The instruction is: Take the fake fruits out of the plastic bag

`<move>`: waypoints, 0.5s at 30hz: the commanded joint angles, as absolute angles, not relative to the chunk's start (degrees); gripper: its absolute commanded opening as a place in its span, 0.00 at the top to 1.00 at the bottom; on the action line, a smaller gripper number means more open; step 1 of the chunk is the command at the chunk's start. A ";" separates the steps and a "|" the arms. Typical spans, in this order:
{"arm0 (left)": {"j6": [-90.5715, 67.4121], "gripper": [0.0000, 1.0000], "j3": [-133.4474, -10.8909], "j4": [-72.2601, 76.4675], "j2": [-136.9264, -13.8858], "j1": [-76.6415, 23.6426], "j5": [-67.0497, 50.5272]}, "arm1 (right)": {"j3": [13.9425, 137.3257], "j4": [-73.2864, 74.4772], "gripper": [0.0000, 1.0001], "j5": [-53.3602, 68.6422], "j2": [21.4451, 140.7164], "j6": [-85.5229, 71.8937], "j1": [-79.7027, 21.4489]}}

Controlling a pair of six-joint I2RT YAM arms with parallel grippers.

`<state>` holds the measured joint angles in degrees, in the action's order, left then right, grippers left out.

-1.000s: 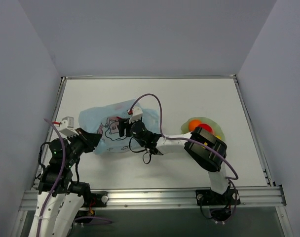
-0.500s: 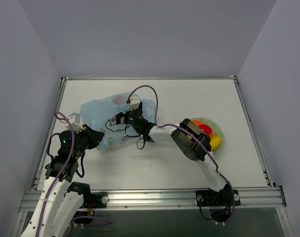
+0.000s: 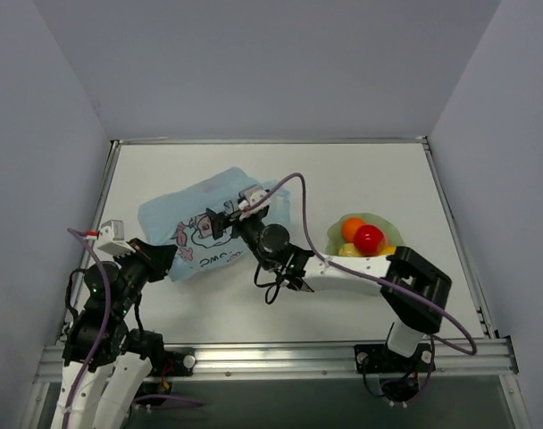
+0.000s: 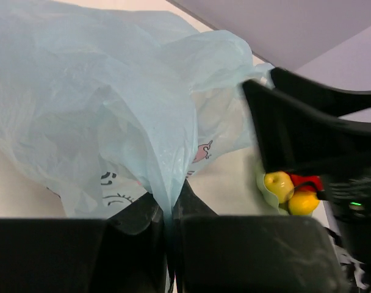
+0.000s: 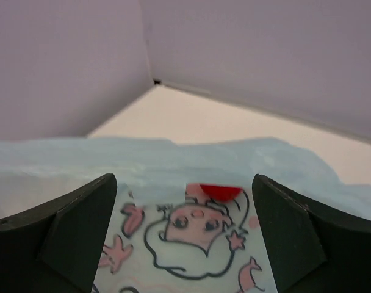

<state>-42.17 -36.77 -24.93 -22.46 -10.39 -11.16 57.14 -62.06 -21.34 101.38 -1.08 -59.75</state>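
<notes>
The light-blue plastic bag (image 3: pixel 209 223) lies crumpled at the table's left centre, with its cartoon print facing up. My left gripper (image 3: pixel 167 259) is shut on a gathered fold at the bag's near-left edge; in the left wrist view the film is pinched between the jaws (image 4: pixel 170 210). My right gripper (image 3: pixel 220 223) is open and empty just over the bag's printed face (image 5: pixel 198 238), which lies between its spread fingers (image 5: pixel 69 232). A small red patch (image 5: pixel 219 190) shows under a fold of the bag; I cannot tell whether it is a fruit. Fake fruits, an orange ball (image 3: pixel 352 228), a red one (image 3: pixel 370 239) and yellow ones (image 4: pixel 279 185), lie in the dish.
The pale green scalloped dish (image 3: pixel 336 234) stands at right centre, beside my right arm's forearm (image 3: pixel 343 268). A purple cable (image 3: pixel 294 197) loops over that arm. The table has a raised rim (image 3: pixel 271 140) and grey walls on three sides.
My right arm has swung its elbow out to the right, uncovering the dish, and its gripper has risen well up. The left gripper barely moved and the bag stayed roughly in place.
</notes>
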 commanded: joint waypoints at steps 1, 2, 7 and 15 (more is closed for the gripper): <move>-41.84 0.98 -36.31 -32.77 -17.15 -10.46 -8.09 | 52.22 -71.47 0.12 -27.33 93.61 1.86 -61.26; -42.27 0.98 -35.86 -33.22 -16.09 -10.55 -8.09 | 49.42 -70.50 0.14 -26.99 92.99 0.02 -61.26; -41.93 0.88 -36.38 -31.29 -19.24 -10.63 -11.85 | 40.97 -71.98 0.17 -26.63 95.71 -9.48 -63.19; -32.35 0.21 -49.29 -35.58 -26.98 -10.63 -13.97 | 41.13 -64.88 0.31 -24.70 90.62 -11.60 -64.16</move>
